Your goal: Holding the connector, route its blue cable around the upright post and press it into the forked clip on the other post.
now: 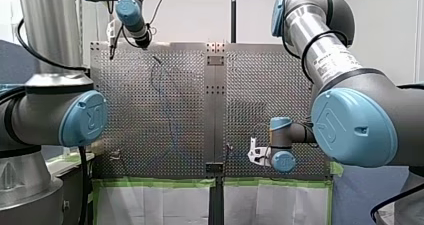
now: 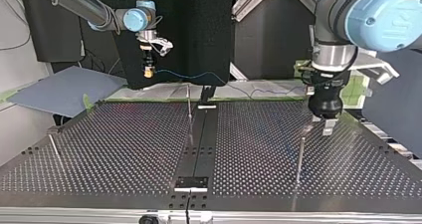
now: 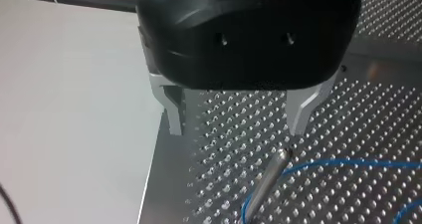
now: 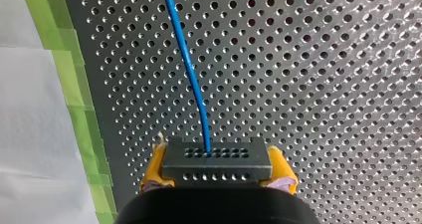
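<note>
Upright post at the top view's lower right stands on the perforated table, and my left gripper hangs just above its tip, metal fingers spread wide and holding nothing. My right gripper, at that view's upper left, clamps the connector between yellow pads, its blue cable trailing over the holes. Green tape edges the plate, and a dark screen stands behind.

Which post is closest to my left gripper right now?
The post at the top view's right, just ahead of my left gripper. The middle post and the left post stand well away from it.
</note>
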Available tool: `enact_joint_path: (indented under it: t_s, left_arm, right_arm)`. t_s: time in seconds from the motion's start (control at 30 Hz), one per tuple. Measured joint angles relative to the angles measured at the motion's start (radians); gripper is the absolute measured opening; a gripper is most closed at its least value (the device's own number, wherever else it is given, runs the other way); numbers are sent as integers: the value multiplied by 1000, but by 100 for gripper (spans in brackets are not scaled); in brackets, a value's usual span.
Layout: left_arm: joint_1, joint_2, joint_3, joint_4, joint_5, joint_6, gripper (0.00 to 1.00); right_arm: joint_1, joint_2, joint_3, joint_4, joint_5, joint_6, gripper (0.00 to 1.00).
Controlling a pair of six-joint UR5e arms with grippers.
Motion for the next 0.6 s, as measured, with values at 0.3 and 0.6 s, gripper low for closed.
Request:
enact_joint_path:
  t_s: [0.3,0.6]
  left_arm:
    - [0,-17,82,-34,47,-14,99]
    - [1,-17,146,-37,65,-62,99]
  right_arm:
    - [0,0,0,-5,0,-1,0]
    - [0,0,0,1,0,-2,0]
